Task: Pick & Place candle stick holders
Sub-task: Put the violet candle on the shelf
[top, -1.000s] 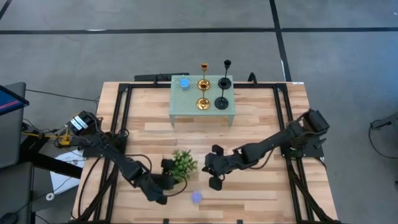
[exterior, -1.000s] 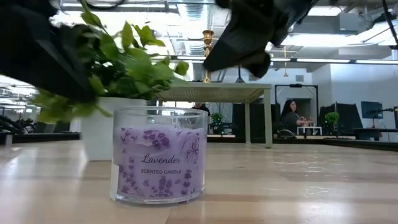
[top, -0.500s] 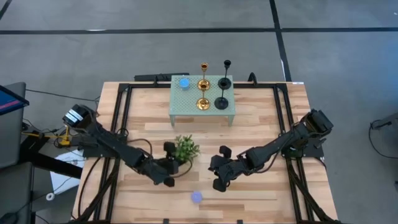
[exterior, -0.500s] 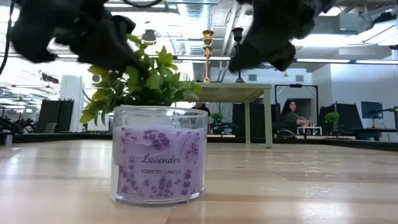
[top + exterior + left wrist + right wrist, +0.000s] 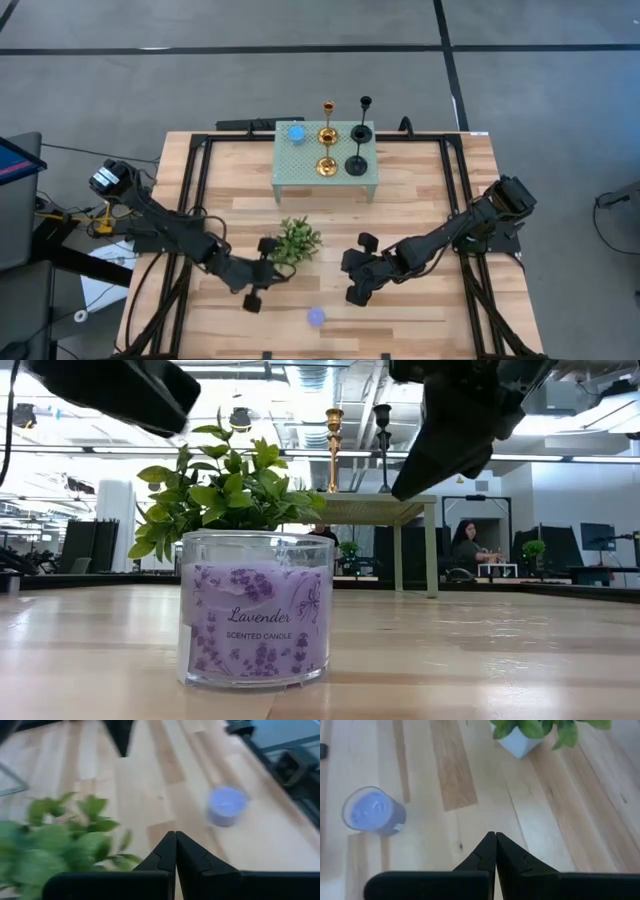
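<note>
Two gold candle stick holders point(image 5: 327, 135) and two black ones point(image 5: 358, 150) stand on their round bases on a small green stand point(image 5: 300, 170) at the table's far middle. A tall gold holder point(image 5: 334, 450) and a tall black one point(image 5: 382, 445) show in the low view. My left gripper point(image 5: 275, 274) is shut and empty above the table, left of the plant. My right gripper point(image 5: 345, 264) is shut and empty, right of the plant. Both are far from the holders.
A green leafy plant in a white pot point(image 5: 297, 240) stands between the two grippers. A purple lavender candle jar point(image 5: 316, 317) stands near the front edge. A blue candle point(image 5: 297, 133) sits on the green stand's left part.
The plant has moved from beside the purple candle a little toward the far edge and stands behind the candle now. My left gripper, which was at the plant, has risen and is still beside it. My right gripper has shifted a little toward the right edge.
</note>
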Motion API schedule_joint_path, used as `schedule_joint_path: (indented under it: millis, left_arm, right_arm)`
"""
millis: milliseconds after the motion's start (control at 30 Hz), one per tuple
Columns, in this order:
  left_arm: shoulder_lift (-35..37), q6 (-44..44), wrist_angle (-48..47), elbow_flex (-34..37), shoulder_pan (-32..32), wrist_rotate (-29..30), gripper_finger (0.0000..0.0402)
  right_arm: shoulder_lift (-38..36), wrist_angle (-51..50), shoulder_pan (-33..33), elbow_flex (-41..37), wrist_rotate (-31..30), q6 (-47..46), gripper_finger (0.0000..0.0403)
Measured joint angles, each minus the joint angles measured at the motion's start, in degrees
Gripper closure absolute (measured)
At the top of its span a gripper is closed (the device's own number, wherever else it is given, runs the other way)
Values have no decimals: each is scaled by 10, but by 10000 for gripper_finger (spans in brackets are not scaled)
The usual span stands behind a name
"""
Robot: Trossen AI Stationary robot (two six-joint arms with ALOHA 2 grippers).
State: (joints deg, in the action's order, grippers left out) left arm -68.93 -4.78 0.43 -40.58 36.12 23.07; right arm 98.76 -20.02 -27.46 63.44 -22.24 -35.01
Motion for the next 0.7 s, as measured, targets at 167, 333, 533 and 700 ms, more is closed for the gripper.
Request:
schedule_joint_path:
  millis: [167,333,533,700]
  left_arm:
    - [-1,-49,21,0,47,0,397]
    - [-29,-95,89,-2,62,12,398]
    - [-99,-95,86,-17,62,35,398]
    - [-149,-36,92,-31,59,-12,398]
  right_arm:
    - [0,-10,5,0,-4,1,403]
    - [0,-10,18,0,-12,11,403]
    - [0,-36,30,0,-39,34,403]
    - [0,-72,29,0,-61,35,403]
